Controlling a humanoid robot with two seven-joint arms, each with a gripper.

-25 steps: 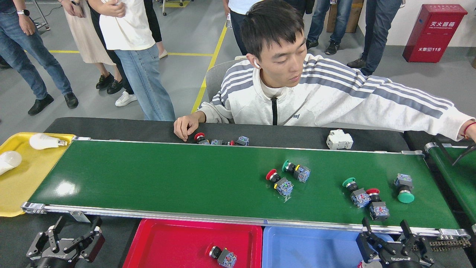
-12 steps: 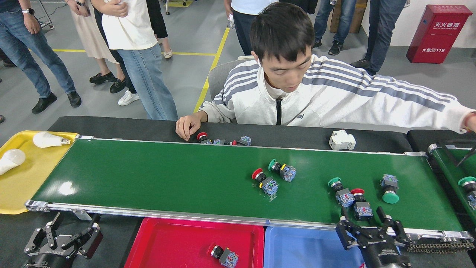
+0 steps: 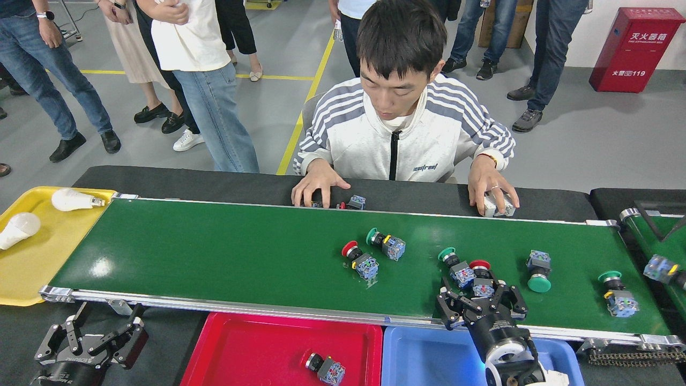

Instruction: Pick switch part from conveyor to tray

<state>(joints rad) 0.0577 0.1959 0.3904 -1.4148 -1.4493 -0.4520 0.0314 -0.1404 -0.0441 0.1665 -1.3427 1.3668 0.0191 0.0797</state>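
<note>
A: Grey shop floor behind, standing people cut off at the top edge. Green conveyor [image 3: 241, 257] runs across the view with 1 seated person [image 3: 402, 134] on its far side, both hands at the far rail. What is at the right gripper [image 3: 481, 301]?

B: It sits over the conveyor's near edge, fingers spread wide either side of a red-capped switch part [image 3: 481, 277]. Cannot tell whether the fingers touch it; the part's lower body is hidden by the gripper. A green-capped switch [image 3: 454, 267] lies just left of it, touching or nearly so.

A: Other parts?

B: Right of the gripper, a green switch cap-down [image 3: 537, 271], then another green one [image 3: 616, 295] near the belt's end. Left of the gripper, a red and green pair [image 3: 372, 252]. 1 more sits on the narrower belt [image 3: 662, 268], half cut off.

A: Trays?

B: Blue tray [image 3: 423, 356] right below the gripper, partly covered by the arm. Red tray [image 3: 252, 348] to its left holds 1 switch [image 3: 325, 369]. Yellow tray [image 3: 32, 262] far left has 2 bulbs [image 3: 48, 212].

A: Left gripper [image 3: 91, 335]?

B: Parked low off the belt, open, holding nothing.

A: Person's hands?

B: Each covers small parts on the black strip; too hidden to identify.
</note>
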